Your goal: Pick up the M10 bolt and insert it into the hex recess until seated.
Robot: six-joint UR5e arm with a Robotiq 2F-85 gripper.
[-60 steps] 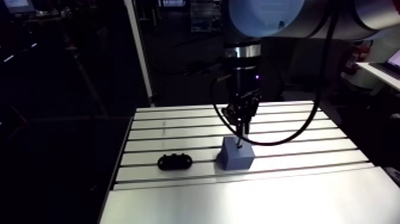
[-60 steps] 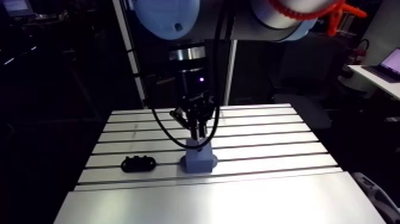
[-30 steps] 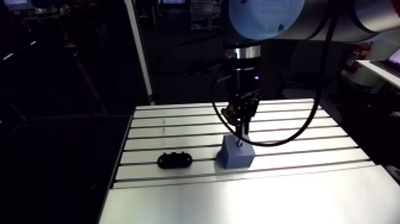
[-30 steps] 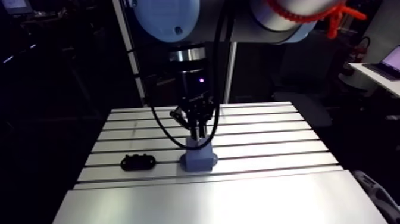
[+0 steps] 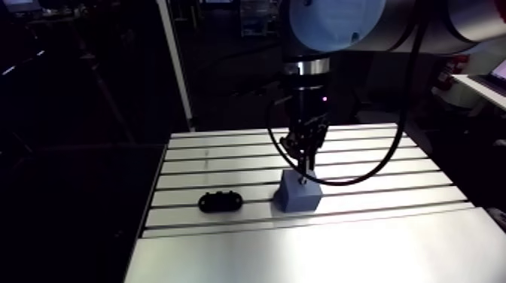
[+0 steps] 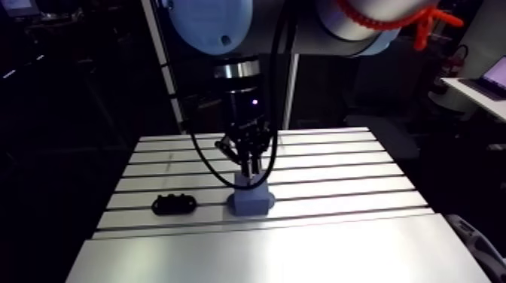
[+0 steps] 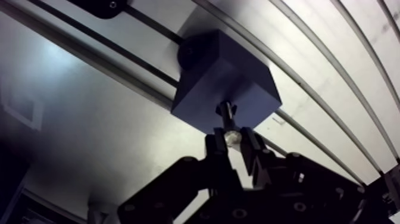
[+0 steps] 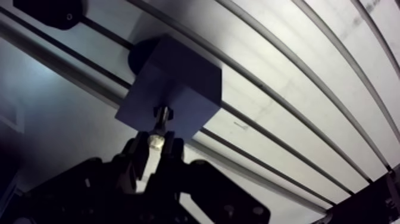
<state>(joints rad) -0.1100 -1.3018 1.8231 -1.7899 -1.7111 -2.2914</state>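
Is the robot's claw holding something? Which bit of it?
Yes. The gripper is shut on the bolt, pinching it near its upper end. The bolt's lower end meets the blue block.

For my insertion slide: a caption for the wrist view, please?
Gripper, jaws shut on the M10 bolt, holds it at the hex recess atop the blue block.

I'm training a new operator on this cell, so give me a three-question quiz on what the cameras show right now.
1. True or false: the claw is shut on the bolt.
2. The bolt's far end is over: A the block, B a cup, C a tray.
3. What else lies on the table, apart from the block?
Key: 1 true; 2 A; 3 the black part.
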